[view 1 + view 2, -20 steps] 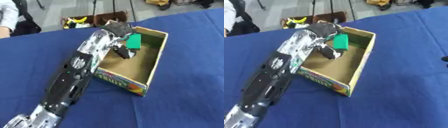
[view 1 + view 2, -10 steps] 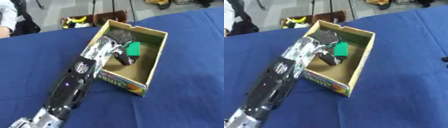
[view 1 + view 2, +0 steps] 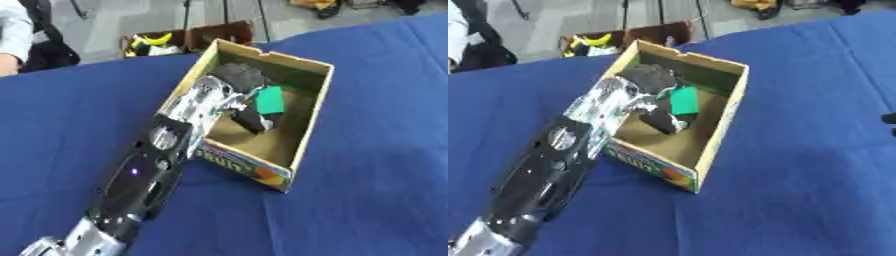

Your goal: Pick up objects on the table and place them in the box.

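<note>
An open cardboard box (image 3: 311, 119) with a printed front wall lies on the blue table (image 3: 376, 165). My left arm reaches in over its near left wall. My left hand (image 3: 220, 102) is inside the box, its dark fingers (image 3: 254, 120) curled round a green block (image 3: 269, 99) low over the box floor. A dark grey part of the hand lies toward the box's far corner. A dark tip of my right hand (image 3: 890, 118) shows at the right edge of the right eye view.
Beyond the table's far edge a carton (image 3: 153, 42) holding yellow things stands on the floor. A person's sleeve (image 3: 13, 30) shows at the upper left. Blue cloth spreads to the right of the box.
My left hand has drawn back from the box's far rim and sunk toward the box floor, the green block still in it. The far corner now shows.
</note>
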`<state>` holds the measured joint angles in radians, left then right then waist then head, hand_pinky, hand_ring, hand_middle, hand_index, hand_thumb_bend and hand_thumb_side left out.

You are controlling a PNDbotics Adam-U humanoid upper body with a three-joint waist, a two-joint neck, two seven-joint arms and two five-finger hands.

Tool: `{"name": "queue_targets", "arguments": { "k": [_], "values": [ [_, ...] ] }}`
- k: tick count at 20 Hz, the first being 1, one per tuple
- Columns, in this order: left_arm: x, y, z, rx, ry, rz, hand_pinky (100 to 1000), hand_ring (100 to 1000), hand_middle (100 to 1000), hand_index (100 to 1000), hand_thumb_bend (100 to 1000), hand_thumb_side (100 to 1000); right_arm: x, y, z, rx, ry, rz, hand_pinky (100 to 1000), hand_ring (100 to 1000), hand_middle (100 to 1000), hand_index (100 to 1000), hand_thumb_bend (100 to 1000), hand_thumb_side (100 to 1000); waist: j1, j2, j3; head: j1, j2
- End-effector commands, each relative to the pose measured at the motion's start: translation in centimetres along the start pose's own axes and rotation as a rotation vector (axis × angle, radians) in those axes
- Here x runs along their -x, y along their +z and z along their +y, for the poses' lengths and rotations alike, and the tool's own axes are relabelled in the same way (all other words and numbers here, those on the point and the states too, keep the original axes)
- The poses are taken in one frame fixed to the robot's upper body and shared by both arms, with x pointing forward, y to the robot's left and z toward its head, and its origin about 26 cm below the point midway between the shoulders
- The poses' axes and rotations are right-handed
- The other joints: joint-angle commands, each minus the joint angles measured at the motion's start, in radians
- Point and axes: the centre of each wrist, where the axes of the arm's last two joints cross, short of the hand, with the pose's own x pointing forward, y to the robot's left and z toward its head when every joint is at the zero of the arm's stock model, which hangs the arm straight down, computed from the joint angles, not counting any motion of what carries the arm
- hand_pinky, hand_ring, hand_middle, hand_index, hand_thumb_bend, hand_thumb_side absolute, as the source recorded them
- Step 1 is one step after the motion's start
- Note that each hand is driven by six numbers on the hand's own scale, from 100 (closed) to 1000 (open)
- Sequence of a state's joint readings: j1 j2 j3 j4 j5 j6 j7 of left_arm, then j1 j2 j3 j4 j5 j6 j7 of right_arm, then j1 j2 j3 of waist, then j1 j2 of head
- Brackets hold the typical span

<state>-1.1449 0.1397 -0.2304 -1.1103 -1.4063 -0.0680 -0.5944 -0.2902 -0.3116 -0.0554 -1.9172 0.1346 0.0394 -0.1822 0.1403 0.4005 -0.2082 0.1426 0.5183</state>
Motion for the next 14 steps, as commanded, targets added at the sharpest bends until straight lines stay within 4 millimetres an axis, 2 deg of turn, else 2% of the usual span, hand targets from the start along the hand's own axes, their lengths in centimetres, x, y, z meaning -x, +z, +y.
{"name": "queue_targets", "arguments": {
  "k": [1, 4, 6, 8, 10, 14],
  "values": [
    [0.3, 0.3, 0.8, 0.01, -0.049, 0.04, 542, 791, 1000, 1000, 583, 689, -0.6, -0.3, -0.4, 0.012, -0.002, -0.027, 853, 861, 666, 856, 100, 920, -0.009, -0.022, -0.001, 0.001, 0.001],
    [0.4, 0.3, 0.8, 0.057, -0.071, 0.073, 591, 823, 1000, 1000, 791, 683, -0.6, -0.3, -0.3, 0.013, -0.003, -0.026, 853, 861, 666, 856, 100, 920, -0.011, -0.022, 0.001, 0.001, 0.001],
    [0.5, 0.4, 0.8, 0.072, -0.074, 0.088, 613, 838, 1000, 1000, 944, 728, -0.6, -0.2, -0.4, 0.014, -0.003, -0.025, 853, 861, 666, 856, 100, 920, -0.012, -0.022, 0.002, 0.001, 0.001],
    [0.6, 0.6, 1.0, 0.07, -0.072, 0.099, 611, 839, 1000, 1000, 980, 751, -0.6, -0.2, -0.3, 0.014, -0.003, -0.024, 853, 861, 666, 856, 100, 920, -0.013, -0.022, 0.003, 0.0, 0.001],
    [0.9, 1.1, 1.6, 0.024, -0.071, 0.104, 596, 834, 1000, 1000, 957, 815, -0.5, -0.2, -0.4, 0.014, -0.003, -0.022, 853, 861, 666, 856, 100, 920, -0.014, -0.023, 0.007, -0.003, 0.002],
    [2.3, 3.9, 4.3, -0.203, -0.056, 0.104, 553, 822, 1000, 1000, 946, 881, -0.4, -0.1, -0.5, 0.02, 0.003, -0.017, 852, 861, 666, 856, 100, 919, -0.015, -0.027, 0.02, -0.017, 0.008]
  ]
}}
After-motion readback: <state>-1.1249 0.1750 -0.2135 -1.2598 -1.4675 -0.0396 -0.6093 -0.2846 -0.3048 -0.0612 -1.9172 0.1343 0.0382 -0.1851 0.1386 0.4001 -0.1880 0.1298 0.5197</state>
